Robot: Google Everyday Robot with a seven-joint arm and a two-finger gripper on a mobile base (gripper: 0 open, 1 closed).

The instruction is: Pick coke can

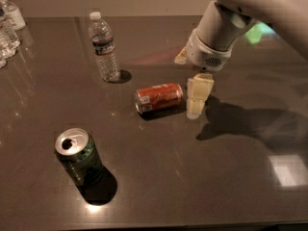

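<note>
The coke can [159, 97] is red-orange with a white label patch and silver ends. It lies on its side near the middle of the dark table [159, 186]. My gripper [190, 78] hangs just to the right of the can, under the white arm. One cream finger [198, 95] reaches down beside the can's right end. The other finger [181, 57] shows farther back, apart from the first. The gripper is open and holds nothing.
A dark green can with a silver open top [79, 156] stands at the front left. A clear water bottle [105, 47] stands behind and left of the coke can. More water bottles [7, 25] stand at the far left edge.
</note>
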